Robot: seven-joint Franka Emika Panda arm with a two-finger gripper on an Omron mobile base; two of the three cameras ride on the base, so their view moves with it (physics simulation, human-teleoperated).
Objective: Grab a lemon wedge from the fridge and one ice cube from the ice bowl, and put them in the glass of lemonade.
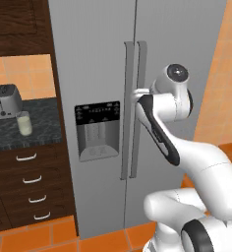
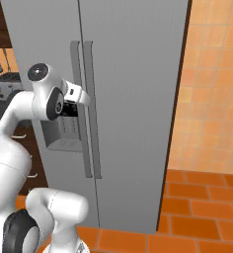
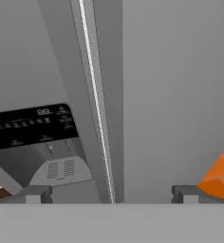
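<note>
At the far left of the left base view a silver toaster (image 1: pixel 3 101) sits on the dark stone counter (image 1: pixel 44 129), against the orange tiled wall. Just right of it, near the counter's front edge, stands the glass of lemonade (image 1: pixel 24 123), upright and filled with pale liquid. Under the counter runs a stack of dark wooden drawers (image 1: pixel 32 184) with curved white pulls.

To the right rises the fridge (image 1: pixel 98 59), its two grey doors closed and their long vertical handles (image 1: pixel 135 108) side by side at the centre seam. The black-panelled dispenser (image 1: pixel 97 129) is set into the left door, with a recess below its control strip. The lemon wedge, the ice cube and the ice bowl cannot be made out anywhere here.

The white arm bends up from the base and reaches its hand to the handles at about the height of the dispenser's top. The gripper (image 3: pixel 111 193) is spread wide: in the hand view its two dark fingertips (image 3: pixel 35 193) stand far apart at the bottom, with the edge of a door handle running up between them. It holds nothing. In the right base view the hand's end (image 2: pixel 79 96) lies right at the left handle, though whether it actually touches the metal is hard to judge from this angle.

Right of the fridge is an orange tiled wall (image 2: pixel 212 89), and orange floor tiles (image 2: pixel 202 207) spread below.
</note>
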